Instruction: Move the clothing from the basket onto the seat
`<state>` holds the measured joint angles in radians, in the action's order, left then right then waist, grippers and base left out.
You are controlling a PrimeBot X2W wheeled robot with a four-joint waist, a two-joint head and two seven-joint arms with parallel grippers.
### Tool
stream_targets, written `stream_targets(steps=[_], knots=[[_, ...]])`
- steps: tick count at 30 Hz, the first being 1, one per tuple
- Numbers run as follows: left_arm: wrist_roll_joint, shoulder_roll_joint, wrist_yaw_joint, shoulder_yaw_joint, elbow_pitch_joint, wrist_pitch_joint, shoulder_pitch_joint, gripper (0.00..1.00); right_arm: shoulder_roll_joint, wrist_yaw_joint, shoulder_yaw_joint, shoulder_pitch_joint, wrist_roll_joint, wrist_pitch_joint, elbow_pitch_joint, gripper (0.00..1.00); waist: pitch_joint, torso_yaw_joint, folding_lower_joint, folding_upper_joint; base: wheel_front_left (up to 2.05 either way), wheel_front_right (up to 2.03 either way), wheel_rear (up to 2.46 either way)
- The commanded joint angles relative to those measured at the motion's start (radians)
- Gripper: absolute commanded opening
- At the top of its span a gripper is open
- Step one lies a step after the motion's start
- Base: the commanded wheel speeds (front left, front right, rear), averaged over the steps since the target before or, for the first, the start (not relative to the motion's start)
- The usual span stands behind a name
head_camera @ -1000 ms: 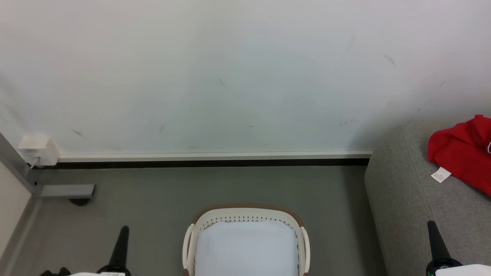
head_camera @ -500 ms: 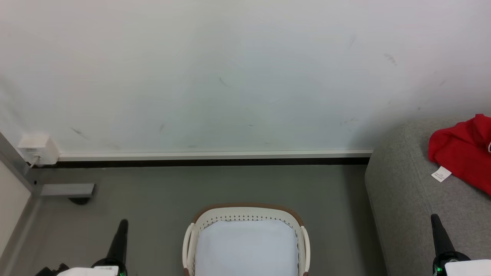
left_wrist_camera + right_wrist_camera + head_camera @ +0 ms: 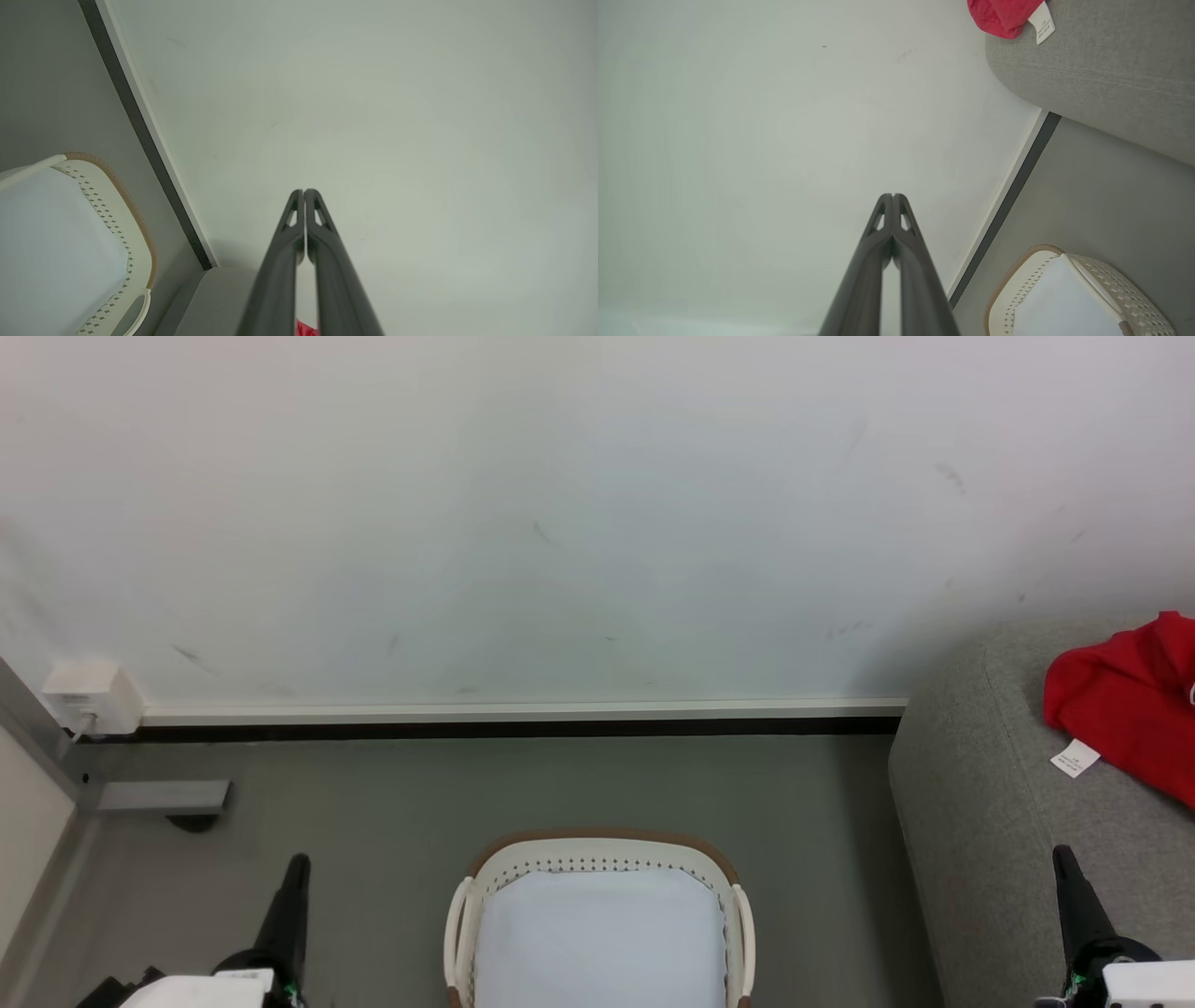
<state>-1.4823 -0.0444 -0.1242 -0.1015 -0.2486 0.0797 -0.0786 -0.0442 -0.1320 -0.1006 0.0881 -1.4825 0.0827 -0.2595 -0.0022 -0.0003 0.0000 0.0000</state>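
Left wrist view: my left fingers point(image 3: 280, 280) lie pressed together, tip against tip, with nothing clamped between the tips, pointing at a plain white wall point(image 3: 420, 116). In the right wrist view my right fingers point(image 3: 859, 289) look the same: closed tip to tip, gripping nothing, aimed at that wall. In the head view both pairs rise from the bottom edge. The left pair is at lower left over the smooth grey floor point(image 3: 420, 784). The right pair is at lower right, showing against the side of the large grey woven-fabric upholstered seat point(image 3: 971, 821).

Between the two pairs, well apart from each, stands the cream-white plastic laundry basket point(image 3: 602, 843) with rows of small holes and a brown rim. It sits on the floor near the wall, and I see its pale base. The bright red jersey clothing point(image 3: 1120, 709) lies crumpled on top of the seat, at the right edge of the head view, its small white tag point(image 3: 1074, 759) resting on the grey fabric. Along the foot of the wall runs a white and black skirting strip point(image 3: 513, 721). At the far left a small white box point(image 3: 91, 695) is fixed to the wall just above it.
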Motion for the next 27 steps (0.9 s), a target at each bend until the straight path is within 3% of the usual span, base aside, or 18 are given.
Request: stream_targets(steps=[1,17,27], knots=[[-0.032,-0.009,-0.007,-0.006,0.005,0.008,-0.017,0.0,-0.009,0.002,-0.005,0.015,-0.023,0.007,0.007,0.0,0.001,0.0,0.0,0.0,0.0,0.0,0.0],[-0.137,-0.009,-0.009,-0.015,0.004,0.037,-0.036,0.0,-0.01,0.002,-0.018,0.027,-0.133,0.035,0.018,0.0,0.005,0.0,0.0,0.0,0.0,0.0,0.0],[-0.137,-0.009,-0.009,-0.015,0.004,0.038,-0.035,0.0,-0.01,0.002,-0.017,0.027,-0.13,0.036,0.018,0.0,0.005,0.0,0.0,0.0,0.0,0.0,0.0]])
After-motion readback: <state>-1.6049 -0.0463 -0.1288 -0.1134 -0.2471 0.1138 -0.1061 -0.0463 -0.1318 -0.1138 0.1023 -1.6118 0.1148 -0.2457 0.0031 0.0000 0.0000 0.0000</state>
